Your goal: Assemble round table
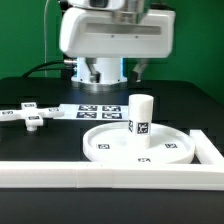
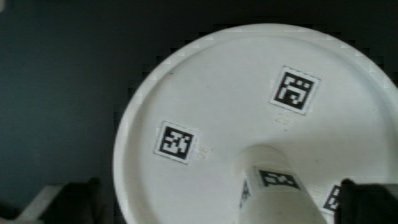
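Black tabletop point(image 1: 30, 145) under a green backdrop carries all parts. Landmark for this report: the round disc point(image 1: 140, 146), lying flat with its rim up.

Findings, exterior view:
- The leg point(image 1: 141, 115) stands upright on the disc, near its middle, with a square tag facing the camera. Nothing surrounds or touches its upper part.
- The cross-shaped base point(image 1: 30, 116) lies flat, well apart from the disc, toward the exterior view's left.
- The marker board point(image 1: 95, 110) lies flat behind the disc, between it and the foot of the white arm point(image 1: 100, 35).
- A long white rail point(image 1: 100, 175) runs along the near side of the disc, just beside its rim. A second white strip point(image 1: 207, 150) borders the disc on the exterior view's right.
- The arm hangs high behind the disc. Its fingers can be made out here.

Findings, wrist view:
- The gripper point(image 2: 217, 205) is above the disc point(image 2: 231, 100), looking down on its face. Two tags are legible there, though blurred.
- Its fingers point(image 2: 71, 200) appear as dark, blurred shapes spread wide. The leg point(image 2: 267, 185) shows in the gap between them, lower down and clear of both.
- Gripper state: released and grasping nothing.
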Robot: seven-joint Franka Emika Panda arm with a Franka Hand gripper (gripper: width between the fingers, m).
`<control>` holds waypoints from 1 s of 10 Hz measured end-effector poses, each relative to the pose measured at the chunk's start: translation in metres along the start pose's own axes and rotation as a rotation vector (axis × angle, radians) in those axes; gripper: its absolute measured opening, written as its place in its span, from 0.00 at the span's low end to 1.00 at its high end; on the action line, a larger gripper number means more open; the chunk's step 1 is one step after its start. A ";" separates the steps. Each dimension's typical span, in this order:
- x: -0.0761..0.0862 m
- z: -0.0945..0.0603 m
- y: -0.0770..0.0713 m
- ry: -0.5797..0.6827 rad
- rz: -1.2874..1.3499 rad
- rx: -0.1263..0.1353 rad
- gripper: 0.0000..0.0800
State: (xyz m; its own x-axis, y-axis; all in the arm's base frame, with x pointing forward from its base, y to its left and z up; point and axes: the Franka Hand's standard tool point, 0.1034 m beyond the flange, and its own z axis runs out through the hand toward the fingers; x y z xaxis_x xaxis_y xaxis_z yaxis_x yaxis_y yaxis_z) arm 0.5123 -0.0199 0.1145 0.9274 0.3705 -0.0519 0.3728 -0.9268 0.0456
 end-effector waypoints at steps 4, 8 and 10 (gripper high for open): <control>-0.002 0.001 0.009 0.001 0.015 -0.004 0.81; -0.024 0.014 0.041 0.034 -0.052 -0.018 0.81; -0.059 0.035 0.069 0.015 -0.210 0.003 0.81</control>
State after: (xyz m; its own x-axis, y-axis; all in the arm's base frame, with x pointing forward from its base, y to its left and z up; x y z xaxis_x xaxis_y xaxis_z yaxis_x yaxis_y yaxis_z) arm 0.4825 -0.1075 0.0855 0.8296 0.5566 -0.0448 0.5581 -0.8292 0.0324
